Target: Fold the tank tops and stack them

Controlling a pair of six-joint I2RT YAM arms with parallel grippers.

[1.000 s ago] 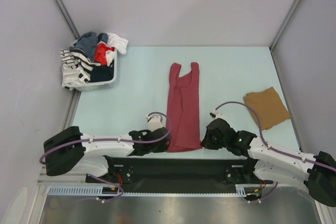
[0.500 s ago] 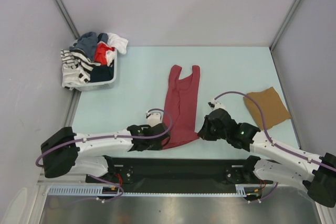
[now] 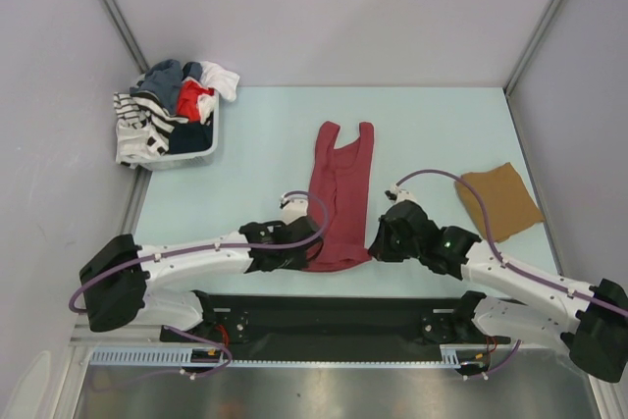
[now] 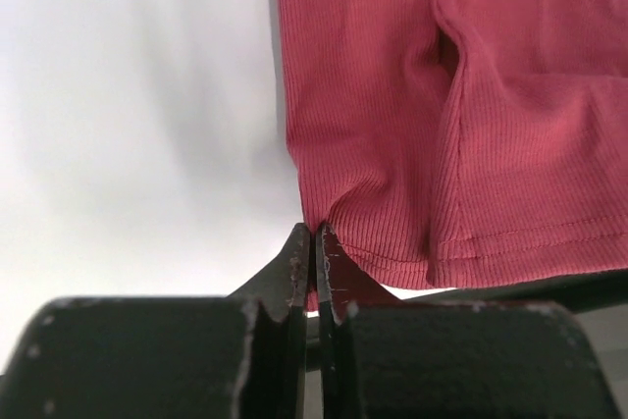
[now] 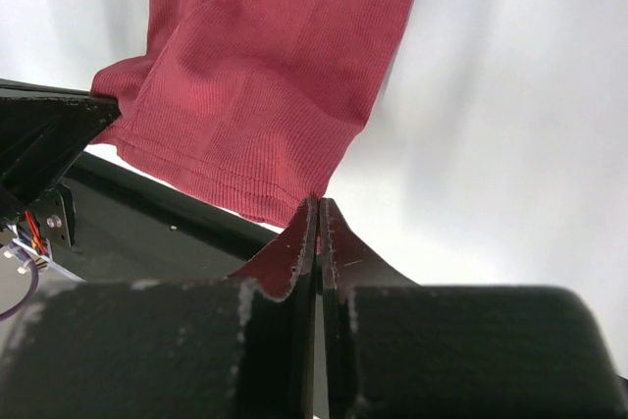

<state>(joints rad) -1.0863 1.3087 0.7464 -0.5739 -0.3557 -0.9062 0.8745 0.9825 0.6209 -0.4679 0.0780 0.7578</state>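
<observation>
The maroon-red top (image 3: 340,203), ribbed, lies between the black left gripper (image 3: 312,254) and right gripper (image 3: 374,245). The tan top (image 3: 498,201) sits beyond the right gripper, on a mint table (image 3: 265,183).

- maroon tank top (image 4: 392,95): finely ribbed knit cloth, matt, with a stitched hem
- left claw (image 4: 314,242) and right claw (image 5: 318,211): black matt plastic, edges scuffed pale
- bench (image 3: 255,144): smooth, pale, faintly sheened
- tan top (image 3: 498,201), right of frame: matt cloth

A pale green worktop (image 3: 245,183) is enclosed by grey walls (image 3: 334,7). In its far left corner a white basket (image 3: 188,157) is placed, heaped with mixed clothes (image 3: 162,110): striped, grey-blue, red and white pieces. Along the near edge a black base plate (image 3: 334,313) is fixed.
</observation>
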